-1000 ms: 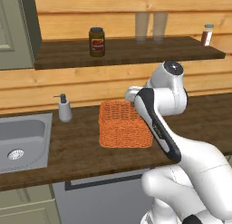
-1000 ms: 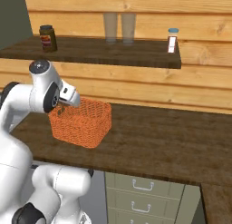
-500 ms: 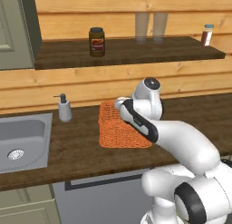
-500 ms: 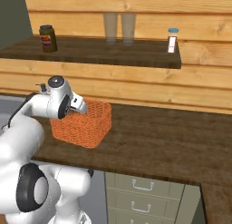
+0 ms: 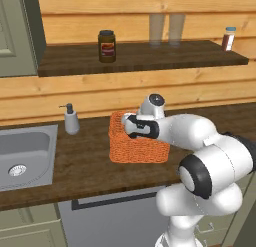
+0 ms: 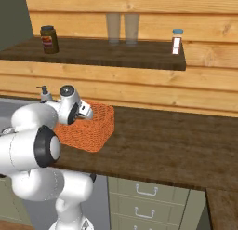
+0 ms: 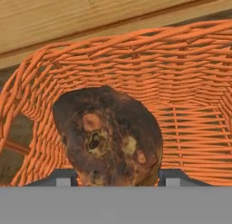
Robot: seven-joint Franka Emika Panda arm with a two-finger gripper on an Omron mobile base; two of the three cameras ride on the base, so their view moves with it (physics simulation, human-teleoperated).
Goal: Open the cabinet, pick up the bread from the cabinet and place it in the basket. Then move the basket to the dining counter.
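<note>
Gripper [image 6: 86, 111] right down over the orange basket [image 5: 138, 147], fingers closed around the brown bread [image 7: 108, 137], bread inside the woven walls, basket on the sink counter [image 5: 90, 158]

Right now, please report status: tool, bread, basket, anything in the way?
Tool over the basket, shut on the bread. Bread inside the basket walls, not released. Basket on the counter beside the sink. Nothing in the way.

Basket [image 5: 137, 148] on the counter [image 5: 90, 163], right of the sink [image 5: 22, 156]; soap dispenser [image 5: 71, 120] between them, against the wall. Bread [image 7: 108, 137] inside the basket. Shelf [image 5: 140, 58] above: jar [image 5: 106, 46] left, two glasses [image 5: 166, 29] centre, shaker [image 5: 228, 38] right.
</note>
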